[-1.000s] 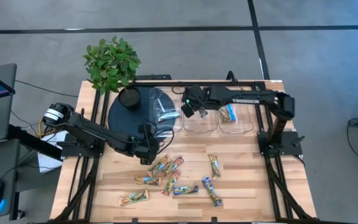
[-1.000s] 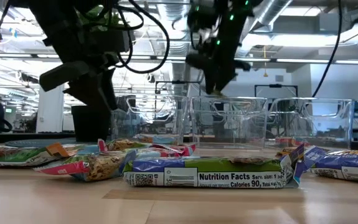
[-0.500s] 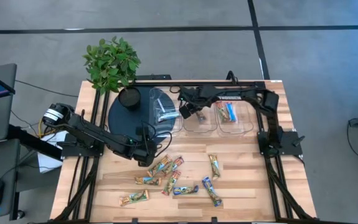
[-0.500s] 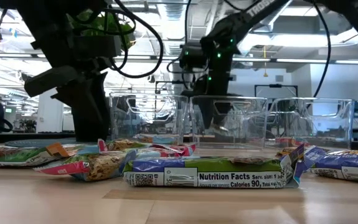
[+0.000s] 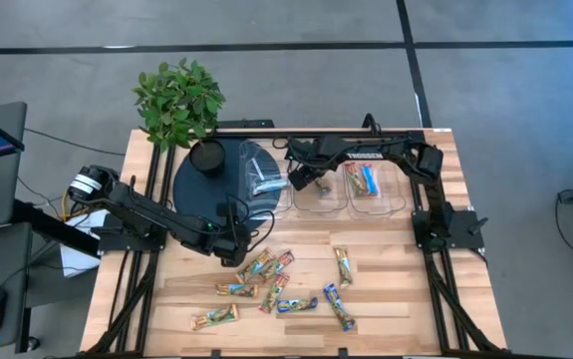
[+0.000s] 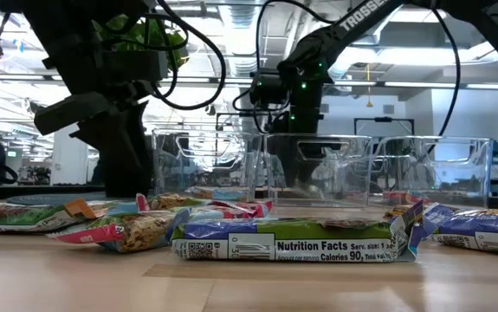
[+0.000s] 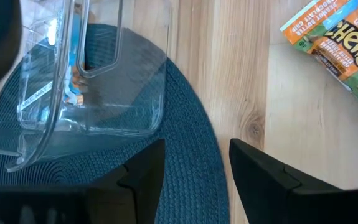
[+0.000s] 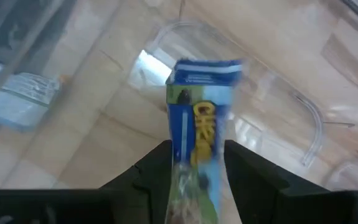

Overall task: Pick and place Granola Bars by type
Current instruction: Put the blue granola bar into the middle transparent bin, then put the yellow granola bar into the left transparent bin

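Observation:
Several granola bars (image 5: pixel 276 284) in green-tan, blue and red-orange wrappers lie loose on the wooden table's near half. Three clear bins stand in a row at the far side. The right bin (image 5: pixel 373 204) holds a few bars, and the left bin (image 5: pixel 263 184) stands on a dark round mat. My right gripper (image 5: pixel 301 179) is down in the middle bin (image 5: pixel 323 199), opening to let go of a blue bar (image 8: pixel 197 124). My left gripper (image 5: pixel 238 244) is open (image 7: pixel 194 168) at the mat's near edge, beside the pile, with nothing between its fingers. My right gripper is letting go of the blue granola bar between its two fingers (image 8: pixel 160 165), at the bar's near end (image 8: pixel 194 180). The bar sticks out forward past the fingertips, its free end (image 8: pixel 203 68) lifted clear over the middle bin's floor.
A potted plant (image 5: pixel 178 100) and a black pot (image 5: pixel 206 158) stand at the table's far left, on the mat (image 5: pixel 191 194). A green-orange bar (image 7: pixel 334 43) lies just ahead of my left gripper. Bare wood (image 5: pixel 406 289) lies near the right edge.
My right gripper has come down from above the bins into the middle bin and shifted a little toward the table's left and near side, with the blue bar still in its fingers. The loose bars have stayed put.

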Action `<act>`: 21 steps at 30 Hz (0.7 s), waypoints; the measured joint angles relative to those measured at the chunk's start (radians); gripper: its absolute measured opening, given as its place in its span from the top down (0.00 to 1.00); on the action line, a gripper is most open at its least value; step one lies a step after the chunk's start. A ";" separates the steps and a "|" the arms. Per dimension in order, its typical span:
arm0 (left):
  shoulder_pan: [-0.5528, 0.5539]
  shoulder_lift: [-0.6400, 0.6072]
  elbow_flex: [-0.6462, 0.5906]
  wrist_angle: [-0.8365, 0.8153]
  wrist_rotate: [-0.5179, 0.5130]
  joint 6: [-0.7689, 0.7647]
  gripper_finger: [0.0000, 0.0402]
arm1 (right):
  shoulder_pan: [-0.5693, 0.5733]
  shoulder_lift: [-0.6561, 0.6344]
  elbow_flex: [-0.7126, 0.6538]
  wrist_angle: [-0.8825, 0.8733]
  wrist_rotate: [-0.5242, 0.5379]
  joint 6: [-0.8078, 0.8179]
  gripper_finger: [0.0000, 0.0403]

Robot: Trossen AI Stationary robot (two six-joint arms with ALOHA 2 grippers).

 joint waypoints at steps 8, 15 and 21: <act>0.000 0.000 0.000 0.000 -0.004 0.001 0.56 | 0.021 0.000 0.000 -0.004 -0.001 -0.072 0.53; 0.001 0.000 0.000 0.000 -0.028 0.009 0.56 | 0.064 -0.072 0.060 -0.146 0.061 -0.078 0.50; 0.000 0.000 0.000 0.002 -0.028 0.010 0.56 | 0.159 -0.249 0.074 -0.169 0.147 -0.080 0.51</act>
